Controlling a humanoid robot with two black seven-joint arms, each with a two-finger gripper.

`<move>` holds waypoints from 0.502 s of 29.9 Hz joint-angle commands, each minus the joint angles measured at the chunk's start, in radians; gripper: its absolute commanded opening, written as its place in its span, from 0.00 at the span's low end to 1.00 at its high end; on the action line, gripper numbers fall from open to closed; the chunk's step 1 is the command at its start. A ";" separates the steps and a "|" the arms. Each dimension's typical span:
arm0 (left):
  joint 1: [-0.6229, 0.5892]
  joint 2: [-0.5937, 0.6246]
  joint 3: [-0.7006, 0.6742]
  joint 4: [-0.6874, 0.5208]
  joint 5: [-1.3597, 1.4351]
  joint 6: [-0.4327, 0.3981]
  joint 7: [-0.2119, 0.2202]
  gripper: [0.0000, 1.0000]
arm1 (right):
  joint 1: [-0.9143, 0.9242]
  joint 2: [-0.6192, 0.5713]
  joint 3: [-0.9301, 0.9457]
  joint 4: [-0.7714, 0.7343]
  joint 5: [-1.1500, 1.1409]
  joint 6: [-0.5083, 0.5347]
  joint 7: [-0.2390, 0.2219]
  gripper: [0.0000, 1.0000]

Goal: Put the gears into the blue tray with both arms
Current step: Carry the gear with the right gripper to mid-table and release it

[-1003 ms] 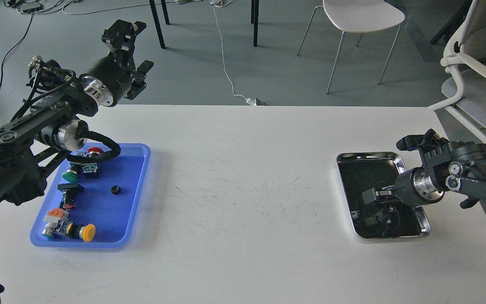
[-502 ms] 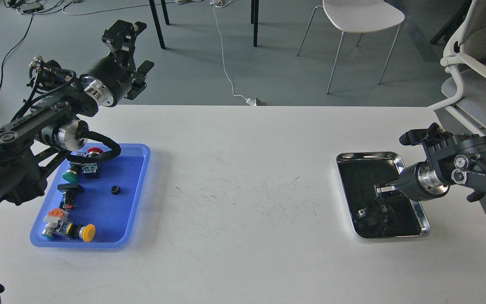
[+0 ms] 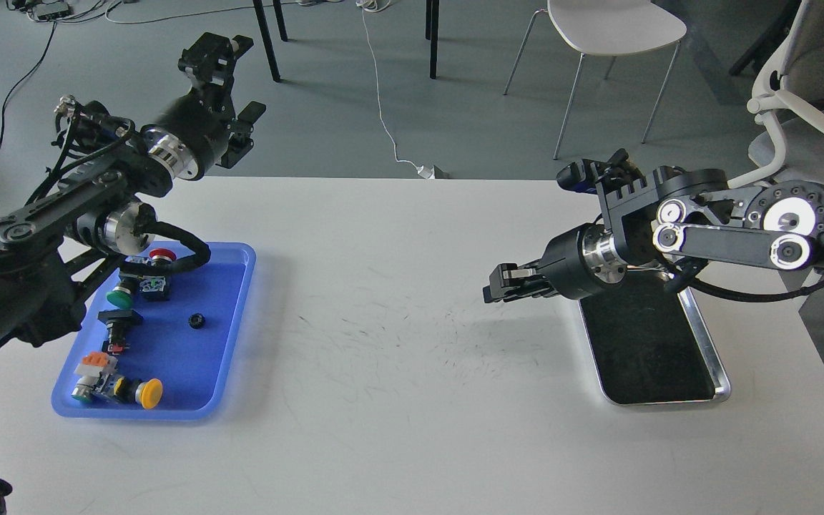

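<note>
Right arm left steel tray, seemingly empty.

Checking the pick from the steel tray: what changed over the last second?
The right gripper rose out of the steel tray and swung left over the table; what it holds cannot be seen. The left gripper, blue tray and gear barely changed.

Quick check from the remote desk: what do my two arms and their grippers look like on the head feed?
Both arms are matte black with ribbed silver wrist rings. The left arm carries loose black cables looping near the blue tray; its left gripper is blocky black. The right arm shows round silver joint discs, and the right gripper has short black fingers with a pale patch.
</note>
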State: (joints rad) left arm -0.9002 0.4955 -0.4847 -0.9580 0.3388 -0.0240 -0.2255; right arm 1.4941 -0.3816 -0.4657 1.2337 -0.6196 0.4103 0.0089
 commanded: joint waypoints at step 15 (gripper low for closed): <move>-0.006 -0.017 -0.002 0.001 -0.001 0.001 0.000 0.98 | -0.238 0.382 0.131 -0.394 0.097 -0.165 0.052 0.02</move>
State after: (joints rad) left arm -0.9051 0.4802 -0.4847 -0.9572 0.3378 -0.0230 -0.2240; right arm 1.3031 -0.0007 -0.3861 0.8744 -0.5239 0.2654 0.0554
